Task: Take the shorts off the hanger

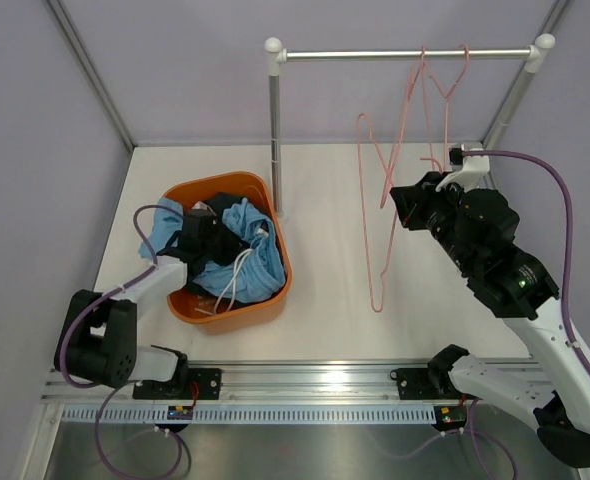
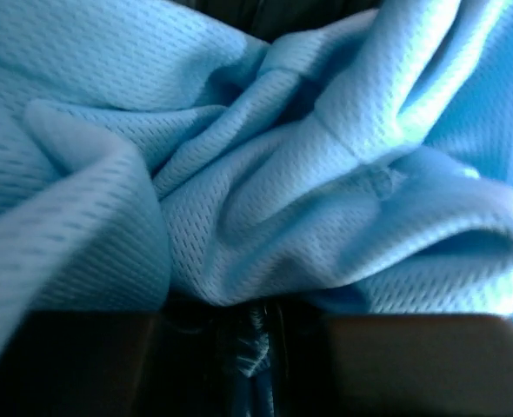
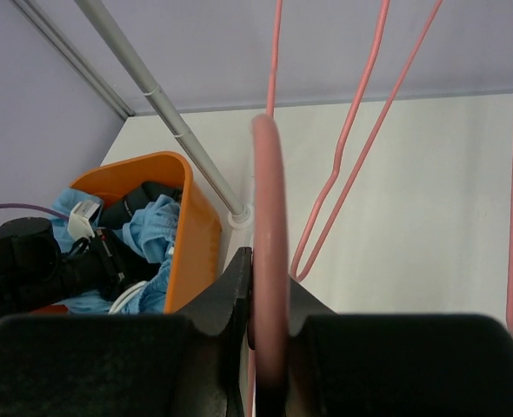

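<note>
Step, by my read: drop-off, tail end of the job. No shorts on the rail. The pink hanger and second hanger both hang bare.

Light blue shorts are bunched in the orange basket at table left, w/ the white drawstring trailing toward the near rim. Dark cloth sits under/beside them, prob another pair. Can't tell navy vs olive, or how many.

L gripper is down inside the basket, right on the blue mesh. L wrist cam is all fabric. There's a narrow gap btw the fingers w/ something stringy in it. Can't tell if it's pinching or has let go.

R gripper is clamped tight on the pink hanger wire, mid-air over the table, below the rail and well apart from the basket. The hanger is pulled off-vertical toward the arm.

Next, judgement only:
- L: open fully, lift straight up, and check no cloth or cord rides up w/ the fingers. Mesh and drawstring look snag-prone.
- R: ease the hanger back under its hook before letting go, else it may swing or hop off the rail.
- Then confirm from the top cam that all pairs are in the basket. It's too cluttered to count now.
</note>
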`<state>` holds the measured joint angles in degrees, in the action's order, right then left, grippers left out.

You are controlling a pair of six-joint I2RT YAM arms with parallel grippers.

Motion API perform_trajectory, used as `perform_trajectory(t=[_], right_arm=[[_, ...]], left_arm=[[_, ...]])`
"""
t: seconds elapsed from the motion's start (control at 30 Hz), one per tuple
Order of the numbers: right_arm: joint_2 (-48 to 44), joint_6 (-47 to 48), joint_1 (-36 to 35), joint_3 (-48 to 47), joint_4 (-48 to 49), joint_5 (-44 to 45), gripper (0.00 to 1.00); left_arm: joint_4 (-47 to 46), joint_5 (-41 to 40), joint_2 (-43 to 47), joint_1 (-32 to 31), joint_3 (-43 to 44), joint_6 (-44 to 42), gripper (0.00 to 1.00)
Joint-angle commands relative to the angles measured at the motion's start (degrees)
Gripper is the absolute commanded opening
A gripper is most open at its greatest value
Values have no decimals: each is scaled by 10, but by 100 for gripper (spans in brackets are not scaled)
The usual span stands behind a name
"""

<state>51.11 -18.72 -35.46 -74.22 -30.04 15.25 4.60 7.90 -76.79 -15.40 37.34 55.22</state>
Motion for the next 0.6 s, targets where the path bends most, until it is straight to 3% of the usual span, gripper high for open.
perform_trajectory(t=[0.0,0.37,0.57], right_arm=[[-6,5,-3,-10,-8,-15,0],[16,32,-3,-35,-17,-90,0],[39,61,-3,-57,-19,-135,0]], left_arm=[[34,53,-33,-9,-2,0,31],[201,-76,140,-9,101,-89,83],[240,-112,208,-9,130,-124,99]])
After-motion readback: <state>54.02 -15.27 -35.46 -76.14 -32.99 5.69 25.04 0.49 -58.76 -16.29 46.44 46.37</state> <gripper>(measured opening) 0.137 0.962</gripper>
